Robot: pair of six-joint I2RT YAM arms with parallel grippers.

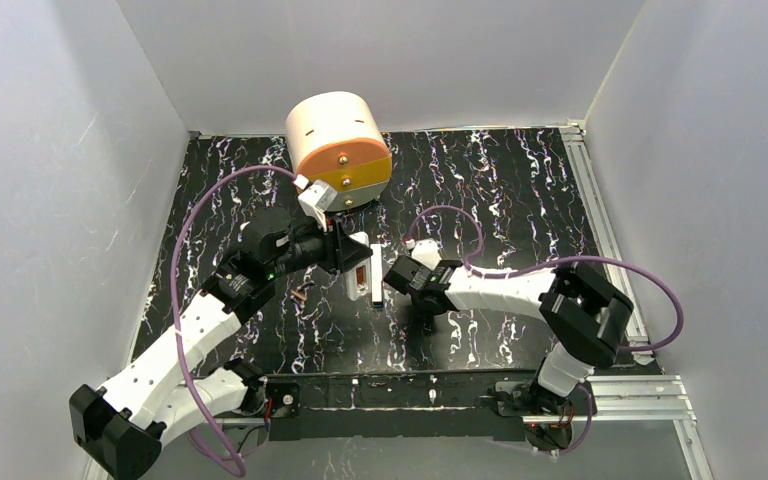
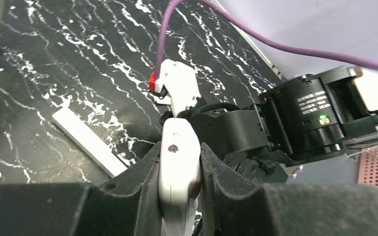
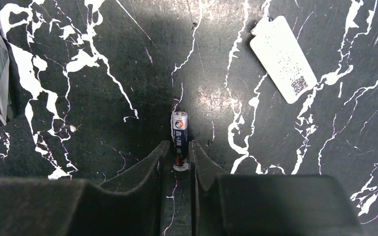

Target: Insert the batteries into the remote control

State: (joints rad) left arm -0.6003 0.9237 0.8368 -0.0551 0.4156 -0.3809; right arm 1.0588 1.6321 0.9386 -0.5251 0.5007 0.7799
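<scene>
The remote control (image 2: 177, 182) is showing as a small white plastic handset with a rounded end and a tiny screw hole on its plain back. It is sitting upright in the left gripper (image 2: 179, 157), whose black fingers (image 2: 142, 172) are clamping it from both sides. The left wrist view is also showing a narrow white bar (image 2: 88, 142) lying flat on the black marbled table (image 2: 54, 64) to the left of the remote. From above, the remote is appearing near the table's middle, with a brownish strip on its upper side that is too small to read. A second battery (image 1: 300, 295), a tiny coppery cylinder, is lying apart on the table to its left. A large white drum with an orange face (image 1: 338, 148) is standing behind. Only the right wrist view is showing the first battery (image 3: 179, 129) closely: a slim dark-blue cell with a silver cap, its lower half sitting between the tips of the right gripper (image 3: 179, 152). Those fingers are standing narrowly apart on either side of it, and whether they are pressing on it cannot be told. A flat white piece with a printed code (image 3: 283, 59) is lying at the upper right. At that view's left edge something glassy is being cut off.
</scene>
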